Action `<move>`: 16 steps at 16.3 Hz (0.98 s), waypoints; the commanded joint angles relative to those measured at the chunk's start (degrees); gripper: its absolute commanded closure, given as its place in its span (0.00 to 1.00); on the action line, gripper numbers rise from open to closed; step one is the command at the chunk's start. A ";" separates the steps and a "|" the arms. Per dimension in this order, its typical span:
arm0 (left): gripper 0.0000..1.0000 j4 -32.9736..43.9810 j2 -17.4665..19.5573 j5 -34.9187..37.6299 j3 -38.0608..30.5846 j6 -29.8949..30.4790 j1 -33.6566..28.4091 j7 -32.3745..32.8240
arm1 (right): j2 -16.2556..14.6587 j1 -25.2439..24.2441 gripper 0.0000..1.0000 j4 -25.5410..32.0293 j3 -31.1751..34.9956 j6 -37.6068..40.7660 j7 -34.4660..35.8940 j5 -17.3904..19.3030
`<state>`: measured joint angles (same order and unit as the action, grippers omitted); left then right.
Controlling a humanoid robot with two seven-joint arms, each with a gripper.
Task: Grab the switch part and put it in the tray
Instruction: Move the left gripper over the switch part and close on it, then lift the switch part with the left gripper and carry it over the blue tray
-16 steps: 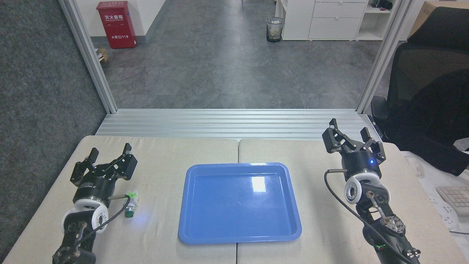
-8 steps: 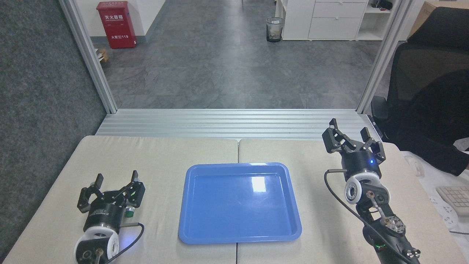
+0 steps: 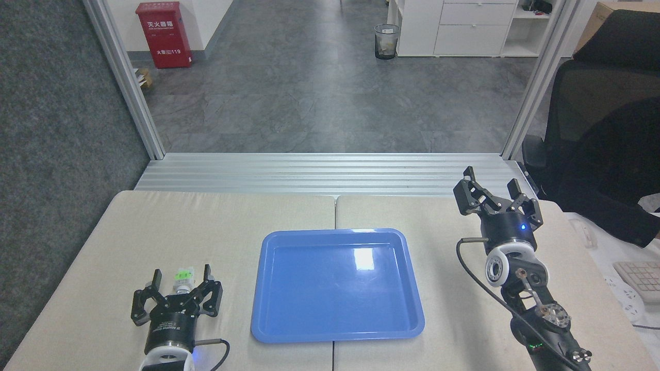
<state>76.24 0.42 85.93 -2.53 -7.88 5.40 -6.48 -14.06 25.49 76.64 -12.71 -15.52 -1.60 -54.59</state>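
Beige padded tabletop [image 3: 258, 216], seen from above. Large shallow glossy blue plastic tray [image 3: 337, 335], rounded corners, sits centre, nothing in it. Left tool [image 3: 180, 282], black, spread wide, low at near left. Small switch part [image 3: 183, 278], whitish translucent body with bright green block, lies below its 2 fingers, just left of tray, not yet gripped. Right tool [image 3: 496, 191] released, raised, well apart. Risk: fingers closing off-centre could nudge or roll part away; smooth small body may slip during lift.

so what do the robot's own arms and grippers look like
Both grippers, left gripper and right gripper, are black with angular linkage fingers on a black cylindrical body. Each has a white wrist ring, a small blue light and a thin black cable looping alongside.
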 commanded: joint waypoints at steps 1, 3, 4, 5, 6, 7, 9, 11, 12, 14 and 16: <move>0.00 -14.69 -1.14 1.17 0.68 0.14 2.24 -3.70 | 0.00 0.00 0.00 0.00 0.05 -0.03 0.01 0.01; 0.00 -17.86 0.01 1.17 1.38 0.23 2.95 -4.24 | 0.00 0.00 0.00 0.00 -0.03 -0.03 0.01 0.01; 0.00 -19.36 0.62 1.17 1.82 0.14 3.65 -4.33 | 0.00 0.00 0.00 0.00 0.05 -0.03 0.01 0.01; 0.00 -20.59 1.33 0.91 1.82 0.06 4.00 -4.33 | 0.00 0.00 0.00 0.00 -0.03 -0.03 0.01 0.01; 0.00 -21.39 1.86 0.73 1.74 -0.03 4.36 -4.33 | 0.00 0.00 0.00 0.00 -0.03 -0.03 0.01 0.01; 0.00 -21.74 2.47 -0.05 1.74 -0.38 4.79 -4.33 | 0.00 0.00 0.00 0.00 0.05 0.05 0.01 0.01; 0.00 -21.75 3.18 -2.07 1.12 -0.91 5.06 -4.24 | 0.00 0.00 0.00 0.00 -0.03 -0.03 0.01 -0.08; 0.00 -21.57 3.35 -3.31 0.86 -1.35 5.15 -4.06 | 0.00 0.00 0.00 0.00 0.05 -0.03 0.01 0.01; 0.00 -21.31 3.96 -3.92 0.77 -2.05 5.15 -3.45 | 0.00 0.00 0.00 0.00 0.05 -0.03 0.01 -0.08; 0.00 -21.04 4.67 -5.67 0.68 -2.32 4.97 -3.18 | 0.00 0.00 0.00 0.00 -0.03 -0.03 0.01 0.01; 0.17 -19.13 4.85 -8.58 0.68 -1.53 4.36 -3.19 | 0.00 0.00 0.00 0.00 -0.03 -0.03 0.01 -0.08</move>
<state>59.24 3.08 81.62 -0.44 -9.99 10.12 -9.88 -14.08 25.49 76.64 -12.71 -15.53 -1.59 -54.59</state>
